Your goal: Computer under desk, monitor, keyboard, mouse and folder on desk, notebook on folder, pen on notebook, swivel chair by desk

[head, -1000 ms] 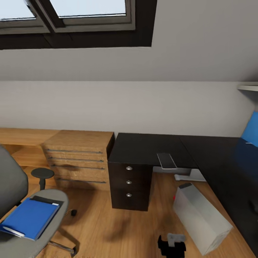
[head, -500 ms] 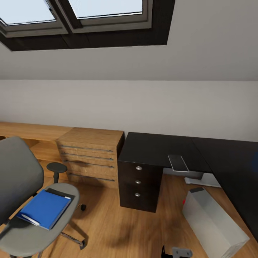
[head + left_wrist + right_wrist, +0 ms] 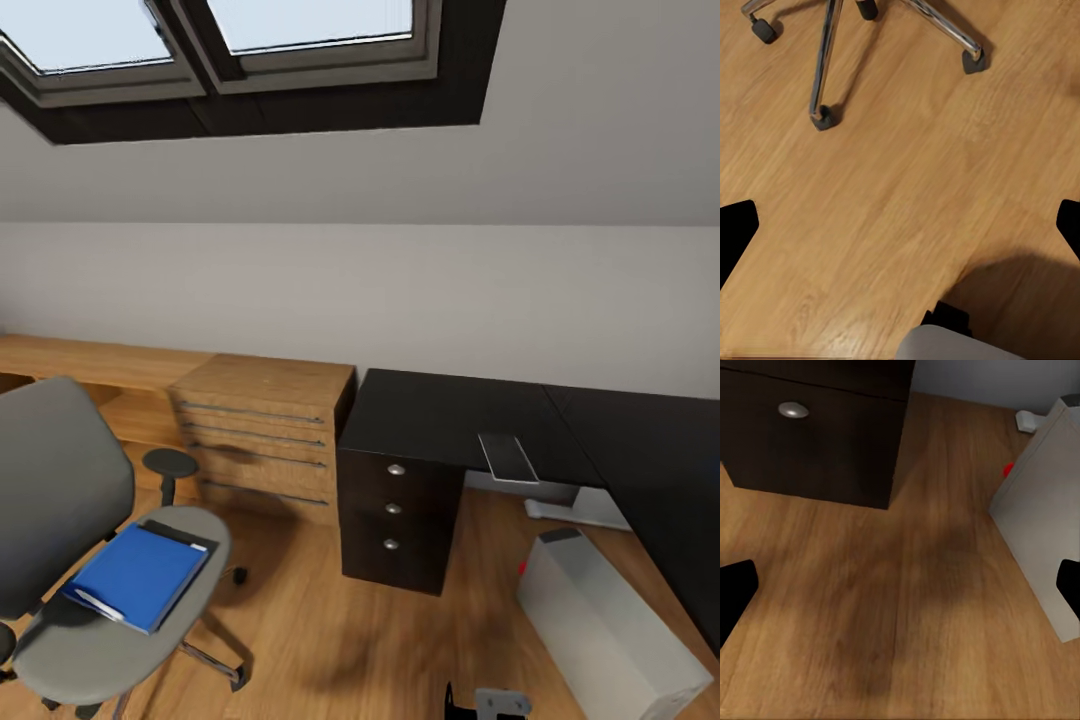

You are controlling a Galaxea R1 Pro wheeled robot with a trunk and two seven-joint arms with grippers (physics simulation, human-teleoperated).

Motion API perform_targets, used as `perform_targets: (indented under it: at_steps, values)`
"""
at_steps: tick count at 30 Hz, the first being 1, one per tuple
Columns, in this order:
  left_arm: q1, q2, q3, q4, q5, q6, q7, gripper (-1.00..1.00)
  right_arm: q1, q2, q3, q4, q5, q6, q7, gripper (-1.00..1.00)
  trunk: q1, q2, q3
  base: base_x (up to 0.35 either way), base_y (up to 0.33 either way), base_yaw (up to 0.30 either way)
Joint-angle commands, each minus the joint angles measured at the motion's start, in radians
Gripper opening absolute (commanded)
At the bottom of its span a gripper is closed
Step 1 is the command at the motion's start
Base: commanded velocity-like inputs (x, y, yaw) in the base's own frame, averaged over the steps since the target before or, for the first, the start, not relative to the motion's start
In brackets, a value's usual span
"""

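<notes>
1. Step in hand, by my read: approach. The robot faces the counter point(image 3: 440, 415), nothing held.
2. Left claw point(image 3: 900, 225): fingertips at the frame edges, spread wide, empty, over bare plank floor point(image 3: 892, 187) near the swivel chair's point(image 3: 60, 480) chrome base.
3. Right claw point(image 3: 900, 585): also spread wide, empty, over floor between the counter's drawer block point(image 3: 395, 510) and the computer point(image 3: 610, 625).
4. Folder point(image 3: 135, 575) lies flat on the chair seat, well apart from the counter; a dark thin item, likely the notebook point(image 3: 178, 533), peeks from under its far edge.
5. Keyboard point(image 3: 507, 457) lies on the counter at its inner corner. Computer lies tilted on the floor, partly under the counter.
6. Next move, as I judge it: turn to the chair, get a claw onto the folder's edge, carry it to the counter.
</notes>
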Motion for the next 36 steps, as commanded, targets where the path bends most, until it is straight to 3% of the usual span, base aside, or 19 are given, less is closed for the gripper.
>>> perform_targets:
  at_steps: [1,9,22,36]
  values:
    - [0.0,0.001,-0.007,-0.001,0.008,-0.003,0.007,1.0,-0.001,0.002,0.009,0.003,-0.009,-0.01,-0.001,1.0,0.0,-0.001,-0.001,-0.188,0.0,0.273]
    - [0.0,0.001,-0.007,-0.001,0.008,-0.002,0.007,1.0,0.002,0.014,0.011,0.004,-0.001,-0.084,-0.007,1.0,0.0,-0.001,-0.001,-0.249,0.0,0.276]
    - [0.0,0.002,-0.007,0.012,0.008,0.003,0.008,1.0,0.002,0.015,0.01,0.004,0.0,-0.142,-0.009,1.0,0.0,-0.001,-0.001,-0.025,0.0,0.281]
    - [0.0,0.007,0.001,0.016,0.019,-0.006,0.011,1.0,0.002,0.013,0.009,0.004,-0.003,-0.153,-0.009,1.0,0.0,-0.001,-0.001,-0.113,0.071,0.284]
